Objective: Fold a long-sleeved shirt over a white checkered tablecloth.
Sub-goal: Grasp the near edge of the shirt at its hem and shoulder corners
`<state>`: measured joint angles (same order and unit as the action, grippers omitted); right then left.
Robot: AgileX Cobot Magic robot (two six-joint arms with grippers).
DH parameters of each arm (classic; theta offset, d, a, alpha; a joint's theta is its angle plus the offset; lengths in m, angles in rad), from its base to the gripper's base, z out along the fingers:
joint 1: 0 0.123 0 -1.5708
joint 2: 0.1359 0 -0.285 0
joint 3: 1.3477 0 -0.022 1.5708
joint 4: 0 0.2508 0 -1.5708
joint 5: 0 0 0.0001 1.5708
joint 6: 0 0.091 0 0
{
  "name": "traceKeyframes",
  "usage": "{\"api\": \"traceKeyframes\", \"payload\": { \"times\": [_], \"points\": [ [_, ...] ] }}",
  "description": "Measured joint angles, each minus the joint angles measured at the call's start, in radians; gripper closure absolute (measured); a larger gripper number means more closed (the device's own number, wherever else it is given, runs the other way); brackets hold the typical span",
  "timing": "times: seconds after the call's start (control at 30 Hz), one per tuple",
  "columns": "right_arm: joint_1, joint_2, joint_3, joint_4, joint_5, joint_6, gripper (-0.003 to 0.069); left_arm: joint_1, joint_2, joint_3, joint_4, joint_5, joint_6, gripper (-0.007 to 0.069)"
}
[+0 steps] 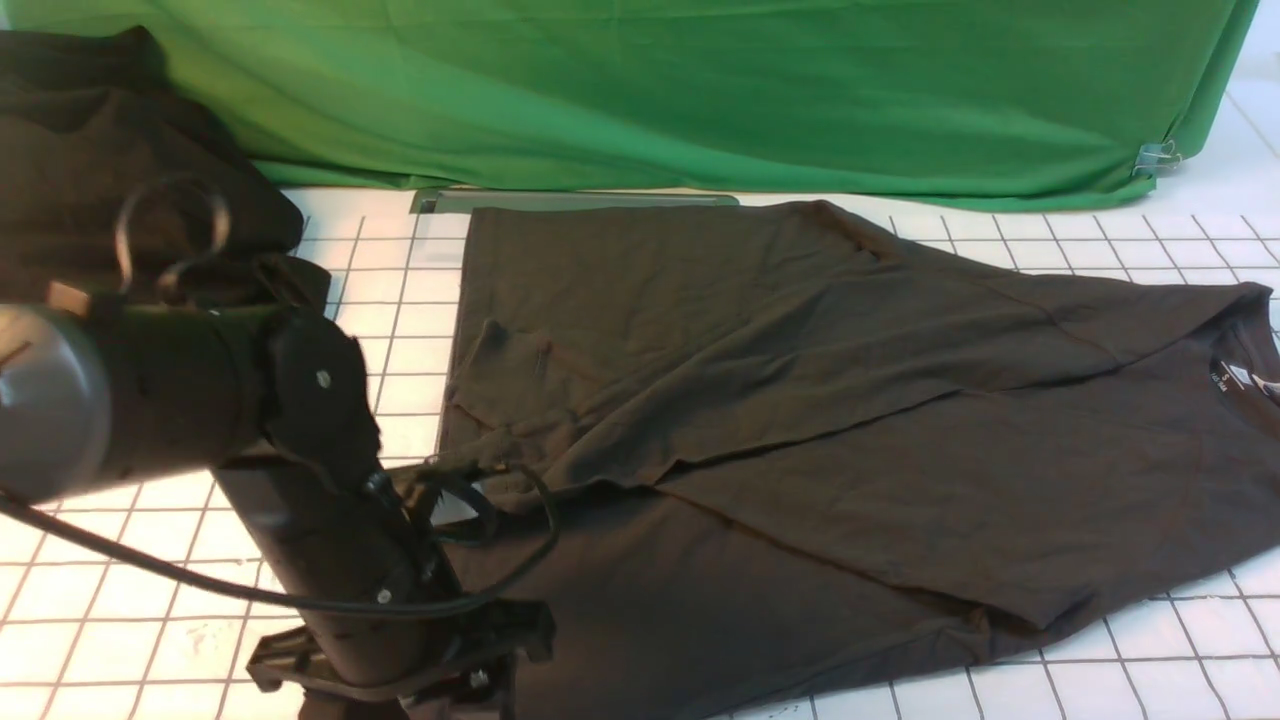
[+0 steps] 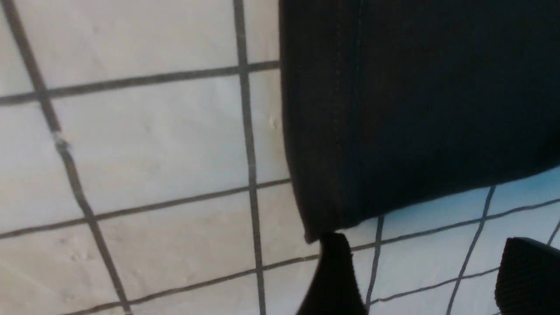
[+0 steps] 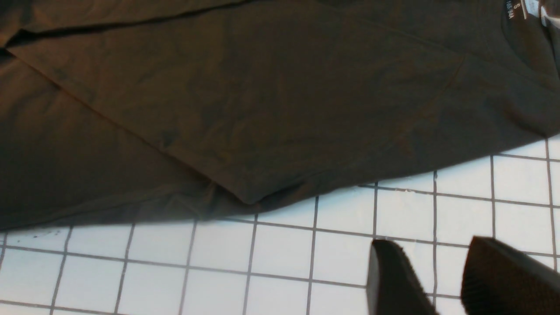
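Observation:
The long-sleeved shirt (image 1: 800, 420), dark charcoal with a black neck label (image 1: 1235, 378) at the right, lies flat on the white checkered tablecloth (image 1: 400, 300), a sleeve folded diagonally across its body. My left gripper (image 2: 428, 245) is open just off the shirt's stitched hem corner (image 2: 315, 210), with one fingertip (image 2: 337, 262) next to that corner and only tablecloth between the fingers. In the front view the left arm (image 1: 340, 540) covers the shirt's near left corner. My right gripper (image 3: 431, 245) is open over bare tablecloth (image 3: 280, 253), apart from the shirt's near edge (image 3: 245, 192). The chest logo is hidden.
A deeper-black cloth mass (image 1: 120, 150) is heaped at the far left behind the left arm. Plain green fabric (image 1: 700, 90) hangs along the back, pinned by a clip (image 1: 1155, 155) at the right. The right arm does not show in the front view.

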<state>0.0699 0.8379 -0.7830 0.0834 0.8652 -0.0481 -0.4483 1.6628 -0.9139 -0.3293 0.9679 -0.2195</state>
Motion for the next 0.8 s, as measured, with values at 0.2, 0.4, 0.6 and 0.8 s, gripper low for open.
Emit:
{"api": "traceKeyframes", "payload": {
  "times": [0.2, 0.4, 0.6, 0.8],
  "points": [
    [0.001, 0.000, 0.000, 0.000, -0.001, 0.000, 0.0418, -0.028, 0.023, 0.002, 0.147, -0.014, -0.172, 0.0224],
    [0.001, 0.000, 0.000, 0.000, -0.001, 0.000, 0.0418, -0.029, 0.054, 0.002, 0.093, -0.072, -0.196, 0.0225],
    [0.001, 0.000, 0.000, 0.000, -0.009, 0.000, 0.0418, -0.029, 0.067, -0.001, 0.085, -0.074, -0.192, 0.0264],
    [0.001, 0.000, 0.000, 0.001, -0.009, 0.000, 0.0418, -0.029, 0.061, 0.000, 0.070, -0.080, -0.144, 0.0510]
  ]
}}
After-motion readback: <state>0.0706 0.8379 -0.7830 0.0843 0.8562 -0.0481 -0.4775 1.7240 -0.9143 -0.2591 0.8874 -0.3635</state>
